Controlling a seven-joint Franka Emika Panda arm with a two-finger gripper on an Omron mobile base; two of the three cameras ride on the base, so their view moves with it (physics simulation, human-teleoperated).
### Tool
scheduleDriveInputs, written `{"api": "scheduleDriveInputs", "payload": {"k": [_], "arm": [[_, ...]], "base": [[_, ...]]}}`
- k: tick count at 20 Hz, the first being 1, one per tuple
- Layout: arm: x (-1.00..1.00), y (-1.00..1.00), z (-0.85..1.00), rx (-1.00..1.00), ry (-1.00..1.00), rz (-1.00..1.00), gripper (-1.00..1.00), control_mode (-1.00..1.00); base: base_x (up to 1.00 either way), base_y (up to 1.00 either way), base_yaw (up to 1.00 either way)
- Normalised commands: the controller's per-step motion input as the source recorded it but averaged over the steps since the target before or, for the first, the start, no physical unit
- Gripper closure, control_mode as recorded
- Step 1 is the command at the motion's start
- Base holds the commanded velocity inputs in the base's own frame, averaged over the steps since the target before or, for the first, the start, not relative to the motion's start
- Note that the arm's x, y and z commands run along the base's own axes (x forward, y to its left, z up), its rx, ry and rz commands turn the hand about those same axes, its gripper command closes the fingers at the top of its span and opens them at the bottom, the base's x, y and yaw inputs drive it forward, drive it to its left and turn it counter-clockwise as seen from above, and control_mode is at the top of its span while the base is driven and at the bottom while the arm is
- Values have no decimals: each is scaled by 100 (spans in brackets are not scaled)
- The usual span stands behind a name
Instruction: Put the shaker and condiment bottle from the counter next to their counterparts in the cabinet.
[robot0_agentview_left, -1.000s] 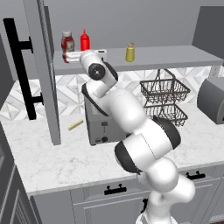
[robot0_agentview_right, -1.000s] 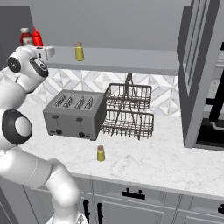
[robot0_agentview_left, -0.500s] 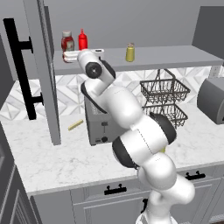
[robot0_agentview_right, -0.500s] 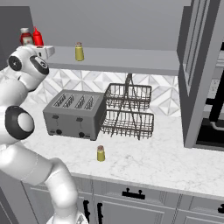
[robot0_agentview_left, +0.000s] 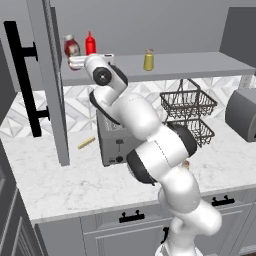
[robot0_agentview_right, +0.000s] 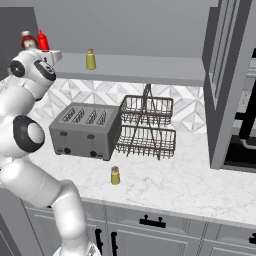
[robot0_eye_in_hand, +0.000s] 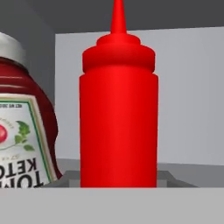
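Observation:
The all-red condiment bottle (robot0_eye_in_hand: 118, 113) stands upright at the left end of the cabinet shelf (robot0_agentview_left: 200, 62), close beside the dark-red ketchup bottle (robot0_eye_in_hand: 22, 127). My gripper (robot0_agentview_left: 90, 56) is shut on the condiment bottle (robot0_agentview_left: 90, 43) low down, and my hand hides the bottle's base. The right base view has the same pair at its top left: condiment bottle (robot0_agentview_right: 43, 40), ketchup bottle (robot0_agentview_right: 28, 39), gripper (robot0_agentview_right: 46, 51). A bright-yellow shaker (robot0_agentview_left: 148, 60) stands further right on the shelf. The mustard shaker (robot0_agentview_right: 115, 175) is upright on the marble counter (robot0_agentview_right: 165, 185), in front of the toaster.
The open cabinet door (robot0_agentview_left: 47, 80) with its black bar handle hangs just left of my hand. A grey toaster (robot0_agentview_right: 86, 130) and a two-tier wire rack (robot0_agentview_right: 147, 127) stand below the shelf. A small stick (robot0_agentview_left: 86, 143) lies on the counter. Another open door (robot0_agentview_right: 225, 85) is at right.
My hand has shifted a little to the left along the shelf, carrying the condiment bottle closer to the ketchup bottle. The ketchup bottle has been pushed to the left and tilted. Nothing else has moved.

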Motion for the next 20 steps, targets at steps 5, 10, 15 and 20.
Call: {"api": "scheduleDriveInputs", "payload": {"k": [5, 10, 15, 20], "arm": [[14, 7, -21, 0, 0, 0, 100, -100], [-11, 0, -7, 0, 0, -1, 100, -100], [-36, -1, -4, 0, 0, -1, 100, -100], [-29, -3, -2, 0, 0, -1, 100, -100]], "base": [[0, 0, 0], [0, 0, 0], [0, 0, 0], [0, 0, 0]]}}
